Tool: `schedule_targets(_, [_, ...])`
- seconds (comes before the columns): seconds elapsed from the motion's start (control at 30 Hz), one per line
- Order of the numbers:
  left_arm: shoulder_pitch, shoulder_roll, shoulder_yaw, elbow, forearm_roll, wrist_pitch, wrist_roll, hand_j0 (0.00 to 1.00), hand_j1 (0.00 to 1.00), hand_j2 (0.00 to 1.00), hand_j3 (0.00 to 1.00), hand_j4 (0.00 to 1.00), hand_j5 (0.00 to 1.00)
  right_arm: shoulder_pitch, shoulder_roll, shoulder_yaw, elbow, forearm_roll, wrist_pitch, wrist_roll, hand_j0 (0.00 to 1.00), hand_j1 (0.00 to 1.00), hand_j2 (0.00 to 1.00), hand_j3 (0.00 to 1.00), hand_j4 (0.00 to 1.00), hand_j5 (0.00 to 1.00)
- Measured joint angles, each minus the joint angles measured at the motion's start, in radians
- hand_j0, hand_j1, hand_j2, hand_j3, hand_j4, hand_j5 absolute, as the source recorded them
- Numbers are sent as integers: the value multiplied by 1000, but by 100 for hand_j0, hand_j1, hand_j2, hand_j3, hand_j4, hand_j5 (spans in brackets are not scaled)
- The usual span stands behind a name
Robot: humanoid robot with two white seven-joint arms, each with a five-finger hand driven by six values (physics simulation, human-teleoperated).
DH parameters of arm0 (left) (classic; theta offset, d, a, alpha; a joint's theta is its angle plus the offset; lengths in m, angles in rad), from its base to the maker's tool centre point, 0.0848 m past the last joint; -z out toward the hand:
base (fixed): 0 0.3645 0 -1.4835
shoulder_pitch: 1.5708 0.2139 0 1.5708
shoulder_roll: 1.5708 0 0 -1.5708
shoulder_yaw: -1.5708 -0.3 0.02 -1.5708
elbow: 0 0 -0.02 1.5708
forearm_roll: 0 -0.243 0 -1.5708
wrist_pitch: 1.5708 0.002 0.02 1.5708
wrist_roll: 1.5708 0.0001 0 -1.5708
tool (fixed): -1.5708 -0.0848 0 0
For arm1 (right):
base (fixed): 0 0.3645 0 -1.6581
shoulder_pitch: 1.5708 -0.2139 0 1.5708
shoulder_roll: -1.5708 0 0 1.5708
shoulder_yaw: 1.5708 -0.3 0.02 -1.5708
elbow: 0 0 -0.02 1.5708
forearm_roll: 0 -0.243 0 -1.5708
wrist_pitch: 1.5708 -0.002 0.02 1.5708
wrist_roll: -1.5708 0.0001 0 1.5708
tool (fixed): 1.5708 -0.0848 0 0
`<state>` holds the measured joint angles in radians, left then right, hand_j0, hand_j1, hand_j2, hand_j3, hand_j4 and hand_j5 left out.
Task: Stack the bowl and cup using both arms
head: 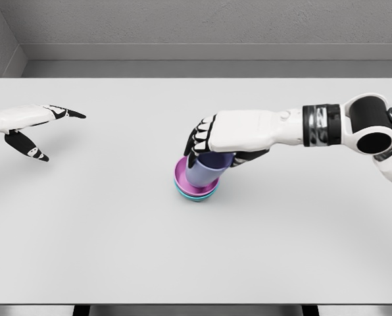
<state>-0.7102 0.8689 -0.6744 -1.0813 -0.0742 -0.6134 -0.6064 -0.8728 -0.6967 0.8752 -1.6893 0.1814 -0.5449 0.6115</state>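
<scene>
Clearly, the fingers (197,141) of the right hand (225,135) are curled around the upper part of a lavender-blue cup (208,170), so this hand is grasping it. The fingers have black pads with white segments, and the palm is white. No brand, label or writing can be read on the cup, on the bowls or on the arm; the dark band at the right wrist (321,125) has a grey pattern, but it is too small to read.

The cup is smooth, plain and tilted, with its lower end inside a pink-purple bowl (183,178). This bowl sits in a teal bowl (196,197), of which only the lower rim shows. The stack stands near the middle of the pale grey worktop (196,257).

The left hand (35,125) is at the left edge, well apart from the stack, its fingers stretched out and holding nothing.
</scene>
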Motion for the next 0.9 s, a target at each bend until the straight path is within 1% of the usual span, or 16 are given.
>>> schedule_targets(0.43, [0, 0, 0, 0, 0, 0, 0, 100, 100, 100, 100, 100, 100, -5, 16, 30, 30, 13, 3, 0, 67, 67, 67, 67, 67, 67])
schedule_targets(0.57, [0, -1, 0, 0, 0, 0, 0, 100, 100, 100, 100, 100, 100, -18, 30, 37, 32, 14, 23, 0, 67, 67, 67, 67, 67, 67])
schedule_targets(0.8, [0, -1, 0, 0, 0, 0, 0, 100, 100, 100, 100, 100, 100, -17, 35, 43, 37, 18, 31, 0, 67, 67, 67, 67, 67, 67])
schedule_targets(0.87, [0, -2, 0, 0, 0, 0, 0, 100, 100, 100, 100, 100, 100, -17, 35, 46, 42, 19, 31, 0, 68, 68, 68, 68, 68, 68])
schedule_targets(0.9, [0, -2, 0, 0, 0, 0, 0, 100, 100, 100, 100, 100, 100, -17, 35, 47, 43, 19, 31, 0, 73, 73, 73, 73, 73, 73])
